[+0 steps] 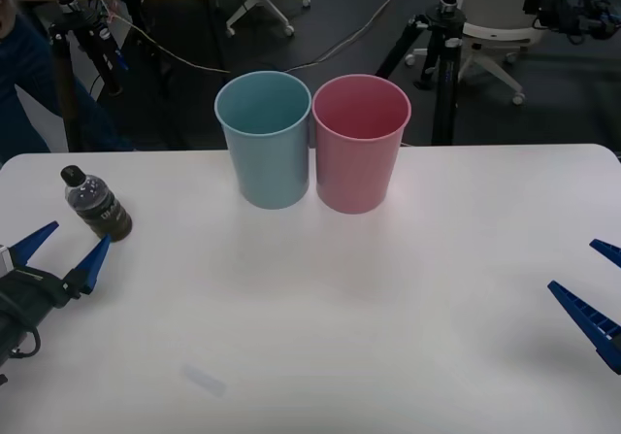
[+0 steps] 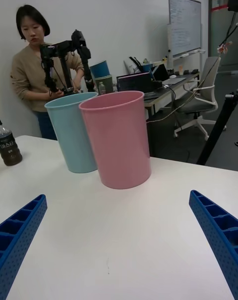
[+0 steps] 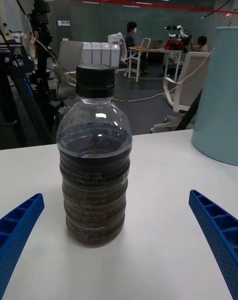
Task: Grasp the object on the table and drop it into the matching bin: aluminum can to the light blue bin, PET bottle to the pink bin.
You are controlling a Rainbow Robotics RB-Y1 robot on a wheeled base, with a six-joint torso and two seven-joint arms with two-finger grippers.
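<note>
The table (image 1: 320, 337) is seen as plain white. One bin (image 1: 265, 139) is coloured light blue-teal, the other bin (image 1: 359, 143) pink — both unpatterned. The bottle (image 3: 94, 161) is made of clear plastic, topped by a black cap (image 3: 94, 80), filled with dark brown liquid and wrapped in a brownish label printed with small pale lettering. Ribbed blue fingers are carried by the left gripper (image 1: 64, 249) and the right gripper (image 1: 600, 293) — the ribbing shown as rows of small cells.

The table (image 1: 388, 356) carries one PET bottle (image 1: 96, 204) and two bins: one light blue bin (image 1: 264, 143) and one pink bin (image 1: 359, 148). Two grippers flank them, the left gripper (image 1: 60, 248) and the right gripper (image 1: 592, 279).
</note>
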